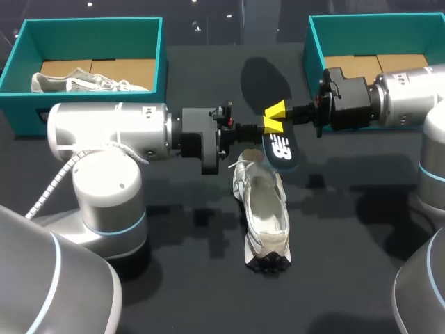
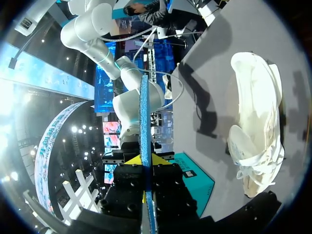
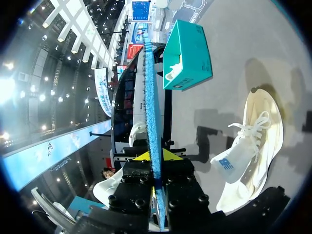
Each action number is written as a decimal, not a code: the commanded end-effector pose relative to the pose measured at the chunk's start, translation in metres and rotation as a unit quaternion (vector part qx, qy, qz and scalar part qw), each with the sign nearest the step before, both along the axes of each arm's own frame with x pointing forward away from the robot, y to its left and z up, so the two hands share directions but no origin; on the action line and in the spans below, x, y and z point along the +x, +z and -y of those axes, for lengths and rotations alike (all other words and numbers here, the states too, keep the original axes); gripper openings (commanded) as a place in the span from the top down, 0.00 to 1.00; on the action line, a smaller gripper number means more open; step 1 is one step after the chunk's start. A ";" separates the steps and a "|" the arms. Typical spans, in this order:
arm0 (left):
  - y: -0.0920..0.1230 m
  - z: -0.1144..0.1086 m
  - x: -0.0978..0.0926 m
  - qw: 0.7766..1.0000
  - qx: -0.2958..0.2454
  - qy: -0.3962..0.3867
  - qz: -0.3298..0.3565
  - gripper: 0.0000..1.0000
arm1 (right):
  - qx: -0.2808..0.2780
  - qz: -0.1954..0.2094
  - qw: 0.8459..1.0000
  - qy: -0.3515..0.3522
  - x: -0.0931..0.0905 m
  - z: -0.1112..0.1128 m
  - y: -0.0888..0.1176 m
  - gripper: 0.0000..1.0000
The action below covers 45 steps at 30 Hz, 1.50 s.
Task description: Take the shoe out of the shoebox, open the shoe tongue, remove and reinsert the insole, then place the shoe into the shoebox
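The dark insole (image 1: 281, 149) with a blue edge hangs above the table's middle, held from both sides. My left gripper (image 1: 270, 125) comes in from the left and is shut on it; my right gripper (image 1: 279, 109) comes in from the right and is shut on it too. In each wrist view the insole (image 2: 145, 122) (image 3: 151, 112) runs edge-on between the yellow tips of the left gripper (image 2: 146, 160) and right gripper (image 3: 155, 156). The white shoe (image 1: 264, 209) (image 2: 258, 126) (image 3: 253, 146) lies on the table just below the grippers, its opening facing up.
A teal shoebox (image 1: 83, 24) at the back left holds another white shoe (image 1: 83, 82). A second teal shoebox (image 1: 313, 49) stands at the back right behind my right arm, with only cardboard showing inside. Dark tabletop surrounds the shoe.
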<state>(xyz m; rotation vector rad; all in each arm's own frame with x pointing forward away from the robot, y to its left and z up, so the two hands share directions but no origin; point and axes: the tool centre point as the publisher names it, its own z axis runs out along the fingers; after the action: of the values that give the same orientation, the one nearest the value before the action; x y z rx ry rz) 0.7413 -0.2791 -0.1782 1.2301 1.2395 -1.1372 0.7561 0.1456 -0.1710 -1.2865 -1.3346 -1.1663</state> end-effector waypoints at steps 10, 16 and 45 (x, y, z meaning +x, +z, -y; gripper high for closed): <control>0.008 -0.025 -0.008 0.999 0.011 0.024 -0.022 0.00 | 0.010 0.004 1.000 0.000 -0.002 0.003 -0.003 1.00; 0.017 -0.073 -0.004 0.995 0.045 0.063 -0.071 0.00 | 0.018 -0.003 1.000 -0.001 -0.008 0.007 -0.011 1.00; 0.052 -0.107 0.045 0.962 0.240 0.049 -0.119 0.00 | 0.032 -0.014 0.999 0.020 -0.027 -0.008 -0.040 1.00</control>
<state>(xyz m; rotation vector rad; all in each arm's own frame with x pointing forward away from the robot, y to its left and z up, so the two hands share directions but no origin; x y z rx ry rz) 0.7699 -0.1747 -0.1479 1.1755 1.6486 -0.9942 0.7331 0.1500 -0.2057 -1.2191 -1.3001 -1.1347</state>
